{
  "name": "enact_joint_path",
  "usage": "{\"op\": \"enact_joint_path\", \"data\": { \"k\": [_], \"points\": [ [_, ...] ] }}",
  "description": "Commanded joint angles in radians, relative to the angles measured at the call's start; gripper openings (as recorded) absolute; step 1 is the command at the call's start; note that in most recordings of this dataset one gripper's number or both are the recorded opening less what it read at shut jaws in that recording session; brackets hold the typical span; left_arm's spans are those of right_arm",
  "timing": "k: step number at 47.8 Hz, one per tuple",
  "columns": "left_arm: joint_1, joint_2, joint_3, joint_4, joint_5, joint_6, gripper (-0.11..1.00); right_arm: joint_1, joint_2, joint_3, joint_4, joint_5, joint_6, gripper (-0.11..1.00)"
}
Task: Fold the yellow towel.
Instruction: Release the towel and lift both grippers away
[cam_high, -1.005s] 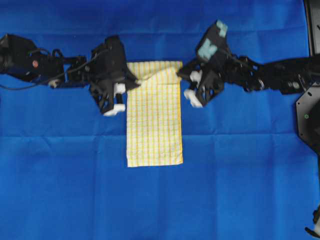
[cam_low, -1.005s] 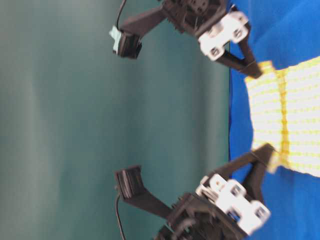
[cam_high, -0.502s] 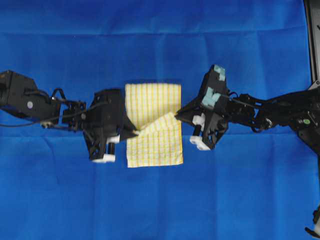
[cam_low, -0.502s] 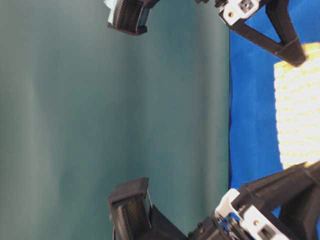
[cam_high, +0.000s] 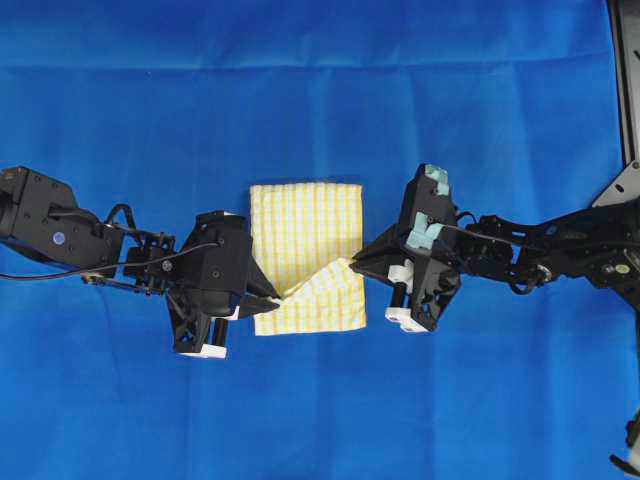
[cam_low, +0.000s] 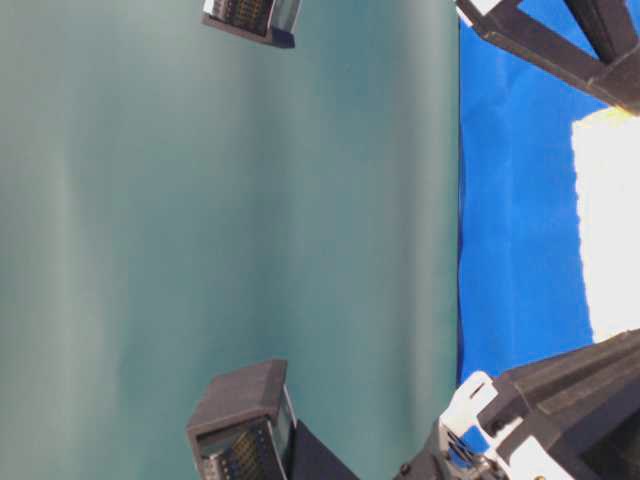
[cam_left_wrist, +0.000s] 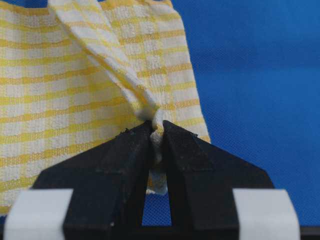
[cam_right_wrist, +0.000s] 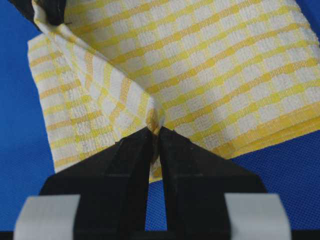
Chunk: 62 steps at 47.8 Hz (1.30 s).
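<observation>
The yellow towel, checked pale yellow and white, lies on the blue cloth at mid table, its far part doubled over toward the near edge. My left gripper is shut on one towel corner, seen pinched between the black fingertips in the left wrist view. On the opposite side my right gripper is shut on the other corner, gripped at the fingertips in the right wrist view. Between both grippers the lifted edge sags above the lower layer. In the table-level view the towel shows as a bright patch at the right.
A large plain blue cloth covers the table on all sides of the towel. A black frame part stands at the right edge. Both arms stretch in low from left and right.
Both grippers have carried the towel's far corners toward the near edge, so the folded layer now covers more of the towel. Neither grip has changed.
</observation>
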Motion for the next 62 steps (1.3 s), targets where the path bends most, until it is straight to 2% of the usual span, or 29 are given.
{"op": "enact_joint_path", "data": {
  "k": [1,20,35,37,39,45,47,49,54,58,62],
  "points": [
    [-0.005,-0.012,-0.015,-0.002,-0.003,-0.002,0.07,0.009,-0.005,-0.02,0.003,0.002,-0.003,0.05],
    [-0.015,0.028,-0.023,-0.002,-0.006,-0.002,0.07,0.052,0.021,-0.044,0.003,0.018,-0.005,0.05],
    [-0.017,0.026,-0.028,-0.002,-0.003,0.0,0.07,0.054,0.023,-0.048,0.003,0.037,-0.011,0.05],
    [-0.017,0.026,-0.029,-0.002,-0.003,0.002,0.11,0.054,0.023,-0.048,0.002,0.037,-0.012,0.05],
    [-0.017,0.026,-0.032,-0.002,-0.003,0.002,0.19,0.054,0.023,-0.049,0.002,0.038,-0.014,0.05],
    [-0.017,0.012,-0.034,-0.002,0.008,0.003,0.54,0.054,0.014,-0.044,0.0,0.038,-0.017,0.06],
    [-0.017,0.003,-0.032,-0.002,0.015,0.008,0.63,0.054,0.005,-0.044,-0.002,0.04,-0.021,0.13],
    [-0.017,-0.012,-0.031,-0.002,0.031,0.011,0.66,0.054,-0.008,-0.043,-0.003,0.04,-0.028,0.25],
    [-0.011,-0.071,-0.023,-0.002,0.086,0.012,0.6,0.054,-0.061,-0.028,-0.015,0.04,-0.054,0.59],
    [-0.009,-0.13,-0.012,0.0,0.127,0.014,0.57,0.055,-0.13,-0.009,-0.02,0.04,-0.091,0.8],
    [-0.009,-0.204,0.011,0.002,0.143,0.017,0.57,0.054,-0.207,0.014,-0.02,0.038,-0.13,0.75]
  ]
}}
